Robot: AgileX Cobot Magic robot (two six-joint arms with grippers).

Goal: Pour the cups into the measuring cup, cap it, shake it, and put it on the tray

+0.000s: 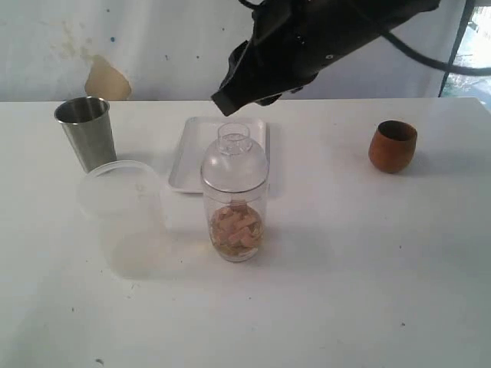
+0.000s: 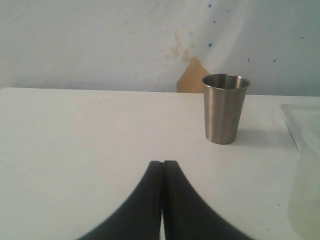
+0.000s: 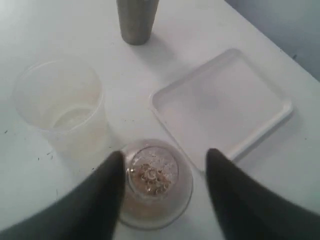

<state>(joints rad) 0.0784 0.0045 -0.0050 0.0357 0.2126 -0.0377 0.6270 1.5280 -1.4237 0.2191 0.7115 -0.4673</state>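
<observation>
The measuring cup [image 1: 234, 218] stands upright mid-table with brown pieces in its bottom, and the clear dome cap [image 1: 235, 157] sits on it. My right gripper [image 1: 234, 100] hovers just above the cap. In the right wrist view it [image 3: 165, 161] is open, with one finger on each side of the capped cup [image 3: 152, 175], not touching it. The steel tumbler [image 1: 86, 132] stands at the back left and the brown wooden cup [image 1: 392, 146] at the right. The white tray [image 1: 196, 157] lies right behind the measuring cup. My left gripper [image 2: 163, 165] is shut and empty, low over the table, facing the tumbler [image 2: 225, 107].
A wide frosted plastic tub [image 1: 123, 215] stands just left of the measuring cup, below and to the left of the right gripper's fingers [image 3: 102, 195]. In the right wrist view the tub [image 3: 57, 100], the tray [image 3: 225, 100] and the tumbler [image 3: 136, 20] all lie beyond the cup. A wall runs behind the table.
</observation>
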